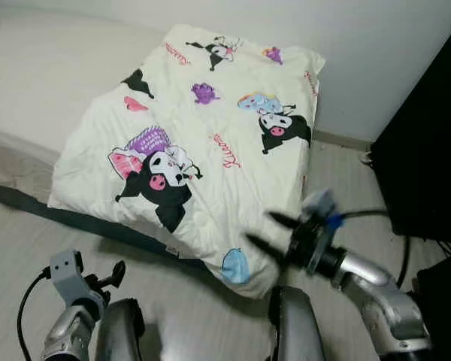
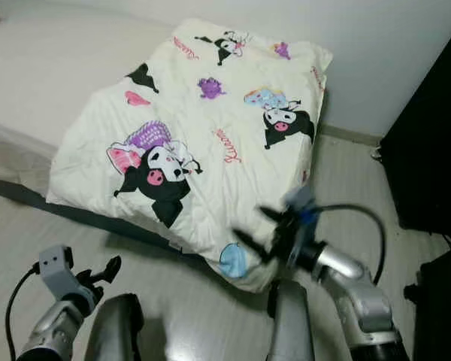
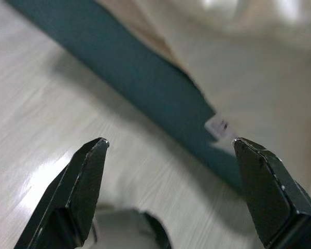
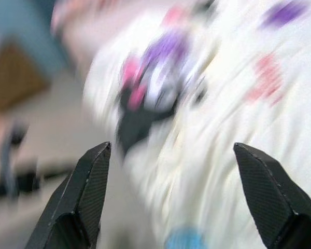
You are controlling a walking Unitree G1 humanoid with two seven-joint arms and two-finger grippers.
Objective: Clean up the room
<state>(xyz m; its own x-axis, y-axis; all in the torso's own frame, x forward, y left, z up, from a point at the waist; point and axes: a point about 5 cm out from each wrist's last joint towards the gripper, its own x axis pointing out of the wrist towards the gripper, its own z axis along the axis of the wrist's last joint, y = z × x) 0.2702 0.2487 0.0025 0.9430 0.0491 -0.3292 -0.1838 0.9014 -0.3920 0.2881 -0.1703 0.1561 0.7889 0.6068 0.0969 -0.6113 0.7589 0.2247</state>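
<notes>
Right gripper [image 1: 264, 229] near blanket [image 1: 203, 128] — fingers apart

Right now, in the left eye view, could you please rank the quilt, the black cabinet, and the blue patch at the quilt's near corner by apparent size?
1. quilt, by far the largest.
2. black cabinet, partly cut off by the picture's edge.
3. blue patch, the smallest.

Cream cartoon-print blanket [image 1: 203, 143], dark teal mattress edge [image 3: 160, 98]
</notes>
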